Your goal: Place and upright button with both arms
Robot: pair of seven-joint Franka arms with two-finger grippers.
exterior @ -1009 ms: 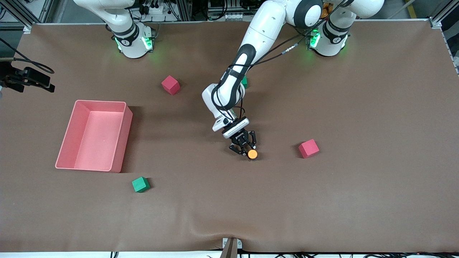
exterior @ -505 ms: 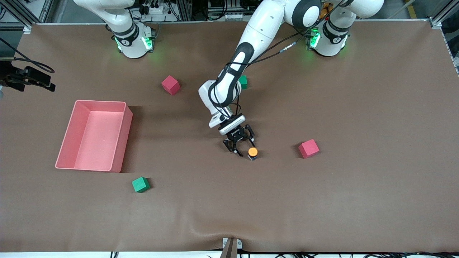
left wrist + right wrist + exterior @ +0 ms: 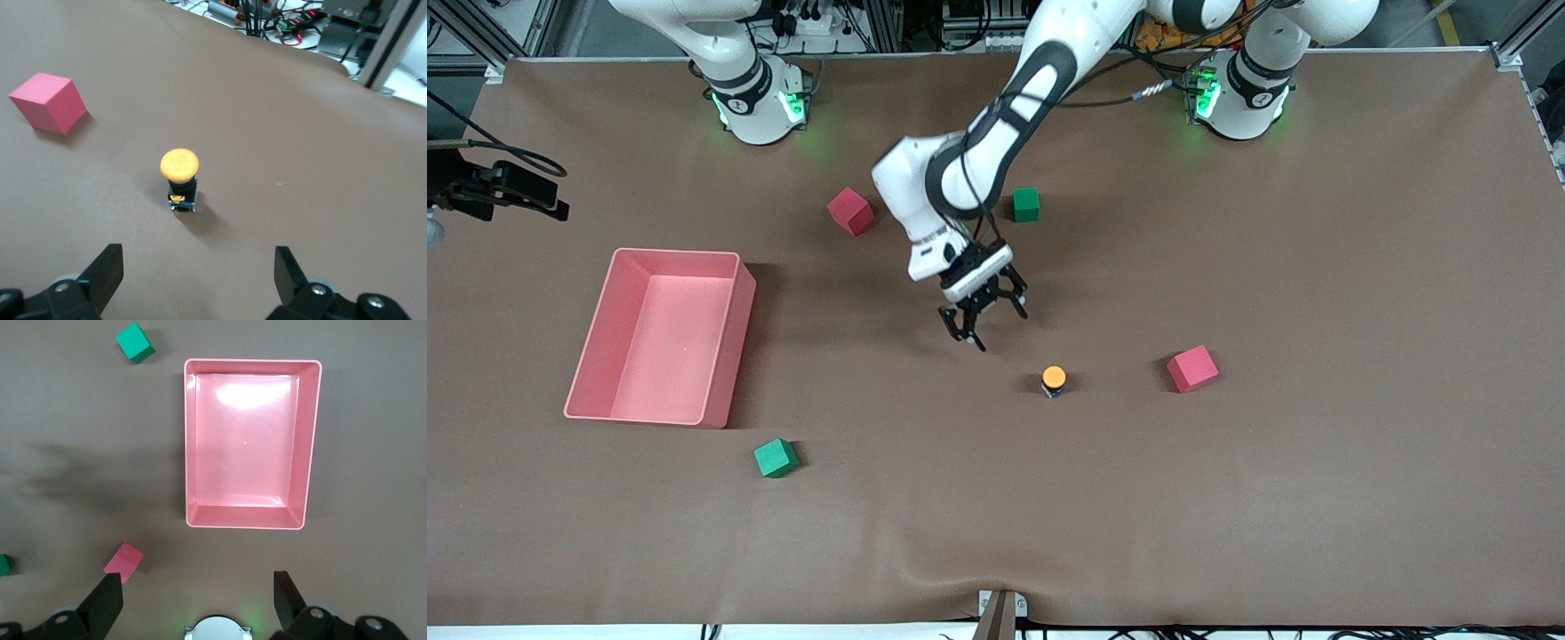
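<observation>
The button (image 3: 1054, 380) stands upright on the brown table near its middle, orange cap on top, with nothing touching it. It also shows in the left wrist view (image 3: 180, 177), cap up over the black-and-blue body. My left gripper (image 3: 1000, 330) is open and empty in the air, off the button toward the robots' bases; its open fingers frame the left wrist view (image 3: 198, 280). My right gripper (image 3: 198, 600) is open and empty, high over the pink bin (image 3: 245, 440) and its own base; it shows at the left edge of the front view and waits.
A red cube (image 3: 1192, 368) lies beside the button toward the left arm's end. Another red cube (image 3: 850, 211) and a green cube (image 3: 1025, 204) lie nearer the bases. A second green cube (image 3: 775, 458) lies nearer the front camera than the empty pink bin (image 3: 734, 347).
My left gripper opened and let go of the button, then rose and drew back toward the bases. The button stays upright where it was set. The right arm has not moved.
</observation>
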